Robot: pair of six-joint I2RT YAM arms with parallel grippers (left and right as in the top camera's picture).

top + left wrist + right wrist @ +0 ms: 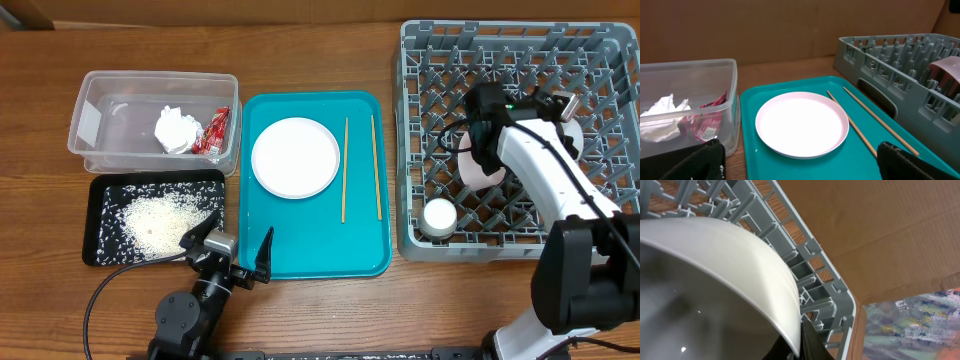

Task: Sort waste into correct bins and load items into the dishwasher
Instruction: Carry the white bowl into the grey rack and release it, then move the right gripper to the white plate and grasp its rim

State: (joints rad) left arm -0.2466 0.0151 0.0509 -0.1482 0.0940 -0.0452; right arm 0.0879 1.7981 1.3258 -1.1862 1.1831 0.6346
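Got left hand (235, 247) gaping empty at near edge of the worktop (330, 312), right hand (482, 150) pinching a smooth pale bowl (740, 270) by its rim.

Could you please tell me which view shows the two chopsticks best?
The overhead view: both chopsticks lie full length on the teal tray, apart, right of the plate. The left wrist view shows them only at a low slant, foreshortened. The right wrist view shows nothing of them.

you'll find no readable text; the print on the red snack wrapper (212, 132) is too small.
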